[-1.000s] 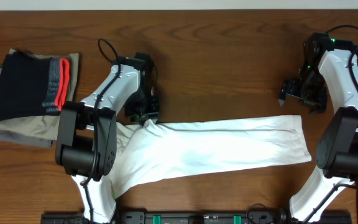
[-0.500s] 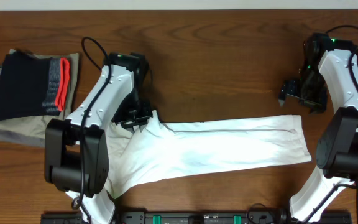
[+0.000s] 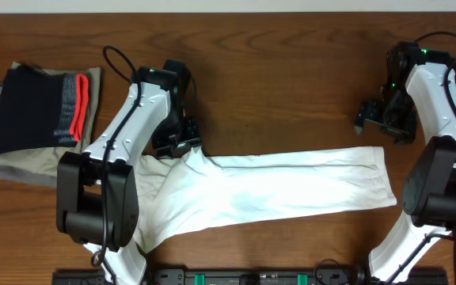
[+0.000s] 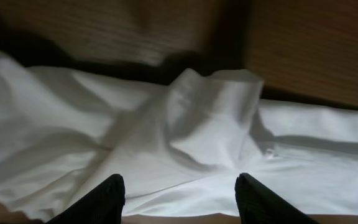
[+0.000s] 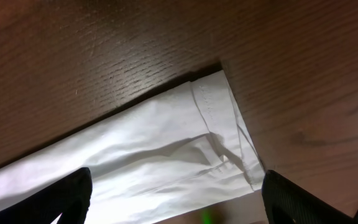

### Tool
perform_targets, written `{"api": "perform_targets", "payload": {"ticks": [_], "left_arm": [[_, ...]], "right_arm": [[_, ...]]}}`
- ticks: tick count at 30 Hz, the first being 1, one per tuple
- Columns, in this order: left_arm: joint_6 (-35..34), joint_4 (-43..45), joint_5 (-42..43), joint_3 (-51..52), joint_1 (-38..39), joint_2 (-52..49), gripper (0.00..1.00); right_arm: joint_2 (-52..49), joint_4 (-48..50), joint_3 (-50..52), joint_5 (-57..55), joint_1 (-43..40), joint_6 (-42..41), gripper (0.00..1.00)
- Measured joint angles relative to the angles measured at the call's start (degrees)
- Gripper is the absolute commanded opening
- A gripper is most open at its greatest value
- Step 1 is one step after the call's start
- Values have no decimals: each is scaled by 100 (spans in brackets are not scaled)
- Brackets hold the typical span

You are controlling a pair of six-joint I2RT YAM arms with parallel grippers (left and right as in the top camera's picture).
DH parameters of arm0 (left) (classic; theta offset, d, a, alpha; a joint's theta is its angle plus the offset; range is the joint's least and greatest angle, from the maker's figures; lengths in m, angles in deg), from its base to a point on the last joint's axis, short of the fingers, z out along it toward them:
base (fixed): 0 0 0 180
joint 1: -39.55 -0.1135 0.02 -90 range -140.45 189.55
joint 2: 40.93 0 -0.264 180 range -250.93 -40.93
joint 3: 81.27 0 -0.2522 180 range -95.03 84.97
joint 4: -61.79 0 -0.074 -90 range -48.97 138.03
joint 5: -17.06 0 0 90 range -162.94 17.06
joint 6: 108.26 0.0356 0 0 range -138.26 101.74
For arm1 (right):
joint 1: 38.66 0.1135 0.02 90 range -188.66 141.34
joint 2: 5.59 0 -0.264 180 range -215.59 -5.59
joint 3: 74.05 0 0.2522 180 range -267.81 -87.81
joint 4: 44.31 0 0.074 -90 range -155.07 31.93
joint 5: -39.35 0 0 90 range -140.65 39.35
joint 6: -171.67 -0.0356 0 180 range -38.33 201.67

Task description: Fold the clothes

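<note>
T-shirt (image 4: 166,124) lies bunched beneath the spread left tool (image 4: 182,190).

The overhead camera looks straight down on the table (image 3: 291,87) from well above, taking in both arms and the whole white T-shirt (image 3: 291,190). The left wrist camera rides close over the shirt's bunched left end, looking along the cloth past the left gripper (image 4: 179,202) at its lower edge. The right wrist camera hangs near the shirt's right corner, with the right gripper (image 5: 173,199) framing the bottom. Each wrist view shares one shirt end with the overhead.
</note>
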Motion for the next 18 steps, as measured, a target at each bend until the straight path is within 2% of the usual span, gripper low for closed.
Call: {"api": "perform_targets", "payload": {"ticks": [9,13,18], "left_arm": [[-83,457,118,7,197,-356,59],[-227,636,107,11,348,-461,54],[-361,730,-35,11,369,-494,53]], "right_arm": [[0,22,0,0,0,-2,86],[0,22,0,0,0,0,86],[0,22,0,0,0,46,86]]}}
